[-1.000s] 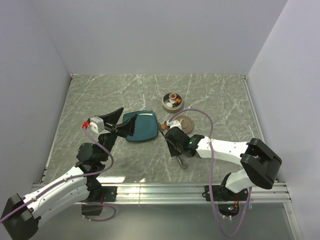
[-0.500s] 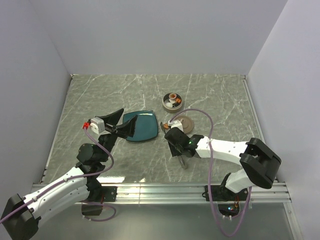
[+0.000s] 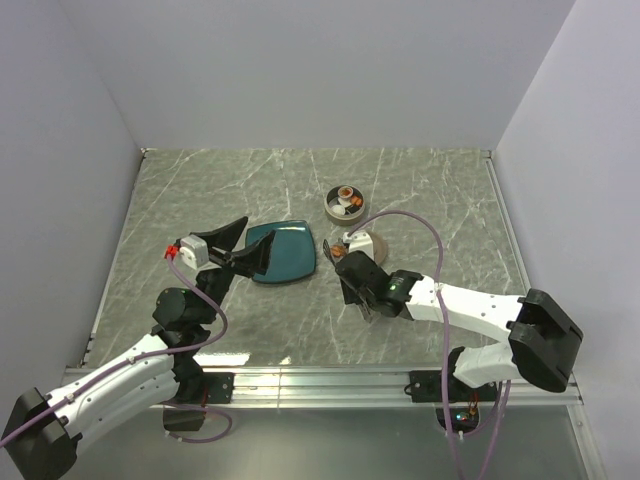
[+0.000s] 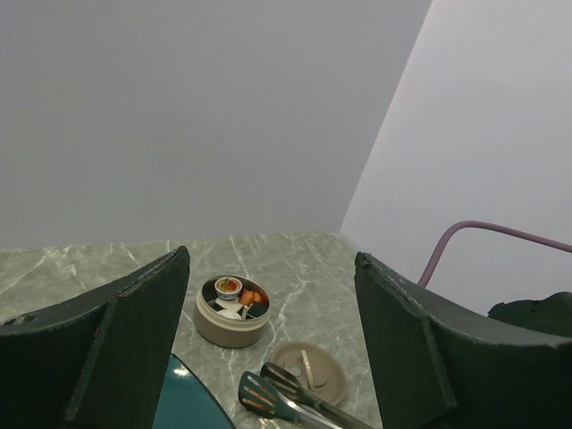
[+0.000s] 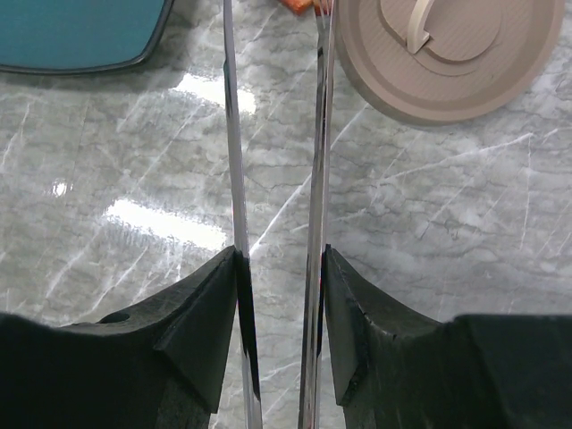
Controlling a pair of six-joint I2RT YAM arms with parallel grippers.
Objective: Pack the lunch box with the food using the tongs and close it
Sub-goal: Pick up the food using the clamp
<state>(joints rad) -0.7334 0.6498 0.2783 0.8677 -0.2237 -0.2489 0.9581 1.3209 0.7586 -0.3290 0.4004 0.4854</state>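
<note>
The right gripper is clamped on the slim grey metal tongs, and this grip has not changed in the last second. What has changed is the arm behind it. Its elbow has been swung out to the right, and the back end of the tongs has been turned a little.

The tips have been kept at one small orange-red piece of food. It lies on the grey marble table, between the square teal plate and the round tan-brown lid. Whether it is pinched yet cannot be told.

The small round tan-brown lunch box has been left just behind the lid, with white and orange pieces already in it. The left gripper has been held wide apart over the plate's edge, with nothing in it.

It is judged that a last piece is being picked up. The lid is not yet on.
</note>
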